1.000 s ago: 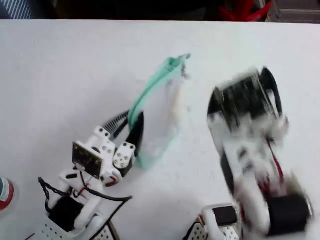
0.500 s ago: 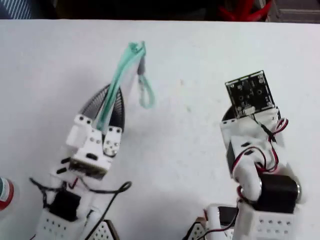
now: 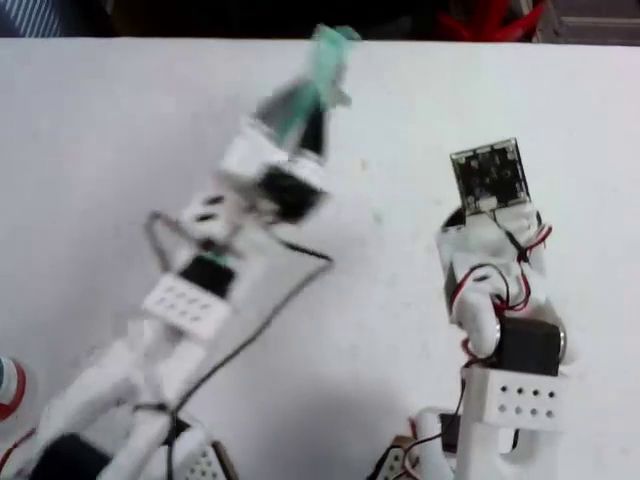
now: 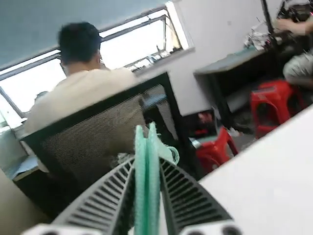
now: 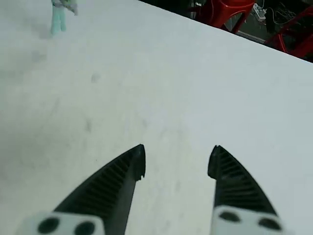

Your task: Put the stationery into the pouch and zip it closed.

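The pouch [image 3: 328, 48], teal-edged, is held in the air over the table's far edge by my left gripper [image 3: 303, 100], on an arm stretched far out. In the left wrist view its thin green edge [image 4: 146, 147] stands upright between the shut fingers [image 4: 117, 191] of that gripper [image 4: 146, 164]. My right arm [image 3: 490, 250] rests at the right of the table. The right gripper [image 5: 177, 159] is open just above bare white tabletop, nothing between its fingers. A teal bit of the pouch [image 5: 57, 12] hangs far off in that view.
A round red, white and green object [image 3: 8, 388] sits at the table's near left edge. The white table [image 3: 450, 100] ends at a dark far edge. Red stools [image 5: 220, 12] stand beyond it.
The left arm swung up and away from the near left to the far edge, carrying the pouch off the table. The right arm drew back, then settled.
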`<state>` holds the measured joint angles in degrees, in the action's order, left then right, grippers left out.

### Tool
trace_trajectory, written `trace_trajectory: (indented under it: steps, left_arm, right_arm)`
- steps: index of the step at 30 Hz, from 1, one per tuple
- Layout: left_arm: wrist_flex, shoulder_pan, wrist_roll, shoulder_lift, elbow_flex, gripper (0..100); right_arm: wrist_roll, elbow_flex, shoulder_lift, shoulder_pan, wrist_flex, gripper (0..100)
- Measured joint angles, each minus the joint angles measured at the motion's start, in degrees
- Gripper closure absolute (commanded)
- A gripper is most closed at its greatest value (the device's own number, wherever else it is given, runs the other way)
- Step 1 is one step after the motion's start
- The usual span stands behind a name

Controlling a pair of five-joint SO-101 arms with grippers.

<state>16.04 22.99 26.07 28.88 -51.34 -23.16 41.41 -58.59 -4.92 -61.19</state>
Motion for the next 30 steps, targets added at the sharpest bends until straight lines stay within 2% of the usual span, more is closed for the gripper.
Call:
trace_trajectory:
  steps: [3,6,10,12,18,22,27,30]
  left_arm:
    - [1.8,4.3,3.7,-8.4,0.4,98]
    - [5.4,7.4,4.0,-13.3,0.4,97]
    - [6.4,11.2,-0.1,-14.0,-2.8,85]
    - [5.6,13.3,-1.1,-14.9,-5.3,85]
    - [-11.5,17.0,-2.4,-12.5,-7.6,81]
    - [-20.7,17.2,-2.4,-7.5,-7.6,84]
    - [-27.6,17.1,-2.5,0.4,-7.6,86]
    - [-35.3,17.5,-2.5,7.1,-7.6,78]
  right_arm:
    - [0.4,0.0,0.0,-1.7,0.1,79.5]
    - [0.4,0.0,0.1,-2.8,0.1,79.5]
    - [0.4,0.0,0.1,-5.0,0.1,79.3]
    - [0.4,0.0,0.1,-5.7,-0.2,79.1]
    - [-3.7,0.0,0.1,-9.5,-4.5,67.8]
    - [-4.8,0.0,0.1,-12.6,-4.8,67.2]
    - [-5.2,0.0,0.1,-14.0,-4.8,67.2]
    - [-5.4,0.0,0.1,-14.3,-4.9,67.2]
